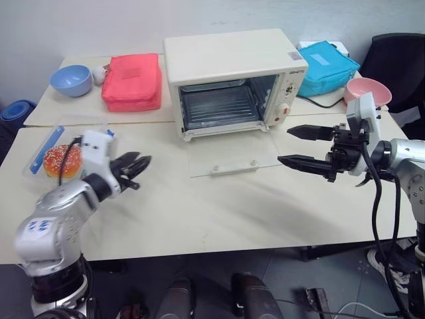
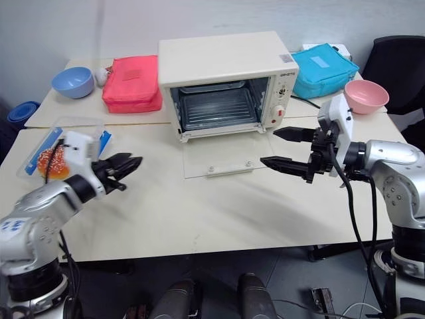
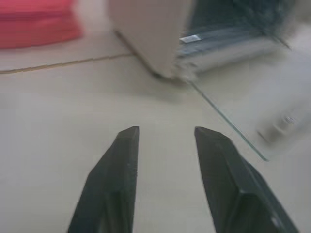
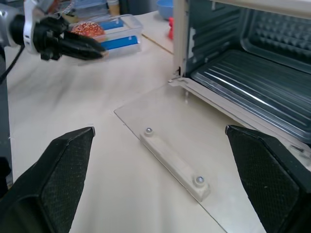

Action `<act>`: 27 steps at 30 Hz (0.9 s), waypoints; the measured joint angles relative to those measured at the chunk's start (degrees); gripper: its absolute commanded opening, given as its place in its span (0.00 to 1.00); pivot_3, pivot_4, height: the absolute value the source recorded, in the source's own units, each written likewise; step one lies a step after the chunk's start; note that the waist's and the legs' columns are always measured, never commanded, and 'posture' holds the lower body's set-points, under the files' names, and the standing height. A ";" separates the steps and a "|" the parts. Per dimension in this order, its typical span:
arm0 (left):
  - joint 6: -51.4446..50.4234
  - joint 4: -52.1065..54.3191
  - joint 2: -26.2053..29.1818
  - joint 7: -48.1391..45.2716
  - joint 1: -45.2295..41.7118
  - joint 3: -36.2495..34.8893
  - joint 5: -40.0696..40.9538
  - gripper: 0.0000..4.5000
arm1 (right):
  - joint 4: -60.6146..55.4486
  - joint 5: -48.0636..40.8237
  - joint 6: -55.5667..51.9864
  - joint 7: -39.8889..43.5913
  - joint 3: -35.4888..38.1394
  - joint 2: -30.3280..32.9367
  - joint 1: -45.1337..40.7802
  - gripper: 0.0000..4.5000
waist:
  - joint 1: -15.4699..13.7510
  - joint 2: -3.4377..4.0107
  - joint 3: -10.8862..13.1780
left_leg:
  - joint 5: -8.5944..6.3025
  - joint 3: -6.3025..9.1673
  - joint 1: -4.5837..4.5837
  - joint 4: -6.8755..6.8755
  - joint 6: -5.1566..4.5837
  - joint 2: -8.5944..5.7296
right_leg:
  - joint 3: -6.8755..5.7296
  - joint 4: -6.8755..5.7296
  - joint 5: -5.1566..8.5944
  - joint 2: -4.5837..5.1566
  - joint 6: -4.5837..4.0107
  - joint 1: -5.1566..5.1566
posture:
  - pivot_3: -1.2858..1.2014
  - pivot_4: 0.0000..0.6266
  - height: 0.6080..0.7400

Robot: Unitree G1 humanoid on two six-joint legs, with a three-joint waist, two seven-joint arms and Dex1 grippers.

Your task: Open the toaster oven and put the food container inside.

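The cream-white toaster oven (image 1: pixel 226 60) stands at the back middle of the table. Its glass door (image 1: pixel 199 158) lies flat, with the bar handle (image 4: pixel 172 165) on top, and the dark inside holds a metal tray. The food container (image 1: pixel 48 147), a clear box with blue clips and a sesame bun inside, sits at the table's left edge, partly behind my left arm. My left gripper (image 1: pixel 136 166) hovers just right of it, open, pointing toward the oven with nothing between its fingers (image 3: pixel 121 170). My right gripper (image 1: pixel 299 146) hangs wide open to the right of the door, holding nothing.
A red lunch bag (image 1: pixel 133 81) and a blue bowl (image 1: pixel 71 80) lie at the back left. At the back right sit a teal lunch bag (image 1: pixel 325 66) and a pink bowl (image 1: pixel 367 91), with a black chair (image 1: pixel 402 56) behind them.
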State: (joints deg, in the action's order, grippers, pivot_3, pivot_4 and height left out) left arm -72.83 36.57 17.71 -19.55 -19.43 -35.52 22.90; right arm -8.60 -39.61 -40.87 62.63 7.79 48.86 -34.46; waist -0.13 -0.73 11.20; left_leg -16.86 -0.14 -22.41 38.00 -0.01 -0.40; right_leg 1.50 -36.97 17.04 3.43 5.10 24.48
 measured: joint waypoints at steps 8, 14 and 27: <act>-19.32 10.13 -12.10 12.39 -14.58 -29.64 -6.33 1.00 | 6.55 3.03 3.54 4.48 -5.33 -2.78 -6.13 1.00 | -0.58 -0.63 -0.12 | -0.10 0.09 0.04 0.12 0.21 0.01 | -0.50 0.04 -0.01 -0.09 0.01 -0.12 | 0.52 0.24 1.00; -20.07 7.07 -12.55 18.84 -17.49 -33.72 -10.09 1.00 | 8.67 4.46 4.53 5.69 -6.07 -4.11 -7.42 1.00 | -0.91 -0.67 -0.10 | -0.12 0.09 0.01 0.13 0.42 0.03 | -0.62 0.10 -0.01 -0.07 0.01 -0.11 | 0.52 0.24 1.00; -20.16 -13.14 -0.76 25.60 -23.11 -30.73 -15.42 1.00 | 3.77 3.62 2.67 2.43 -3.60 -4.35 -1.69 1.00 | -0.86 -0.70 -0.11 | -0.18 0.12 0.00 0.09 0.51 0.05 | -0.67 0.10 0.00 -0.06 0.00 -0.07 | 0.52 0.24 1.00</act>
State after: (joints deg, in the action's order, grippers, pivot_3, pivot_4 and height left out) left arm -92.99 23.43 16.95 6.04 -42.54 -66.25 7.48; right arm -4.83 -35.99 -38.20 65.06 4.19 44.51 -36.15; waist -0.99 -1.43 11.09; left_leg -17.03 -0.02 -22.40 38.09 0.50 -0.35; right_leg 0.83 -36.87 17.04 3.37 5.10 24.41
